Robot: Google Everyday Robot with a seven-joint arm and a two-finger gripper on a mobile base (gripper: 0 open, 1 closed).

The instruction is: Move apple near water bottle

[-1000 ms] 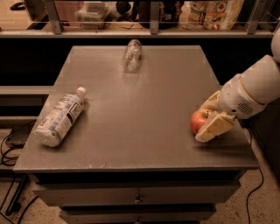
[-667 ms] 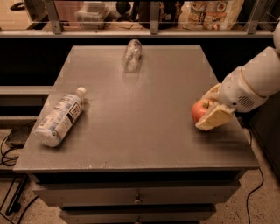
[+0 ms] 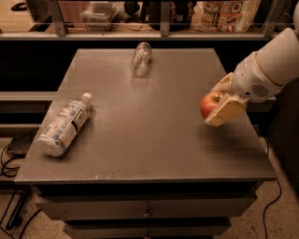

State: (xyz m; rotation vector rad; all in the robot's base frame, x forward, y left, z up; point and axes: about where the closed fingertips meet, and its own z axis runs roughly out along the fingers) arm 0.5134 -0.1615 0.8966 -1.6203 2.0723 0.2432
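My gripper (image 3: 218, 101) is at the right side of the grey table (image 3: 154, 144), shut on the red apple (image 3: 209, 105), which it holds a little above the tabletop. The apple shows its left side between the pale fingers (image 3: 226, 112). The water bottle (image 3: 141, 58), small, clear and crinkled, lies on its side near the table's far edge, well to the left of and beyond the apple.
A larger bottle (image 3: 64, 124) with white label and white cap lies on its side at the table's left. A shelf with bags and containers (image 3: 224, 11) runs behind the table. Drawers (image 3: 147, 210) sit below the front edge. Cables lie on the floor at left.
The gripper has lifted the apple off the table and carried it up and away from the front edge. Both bottles have stayed put.
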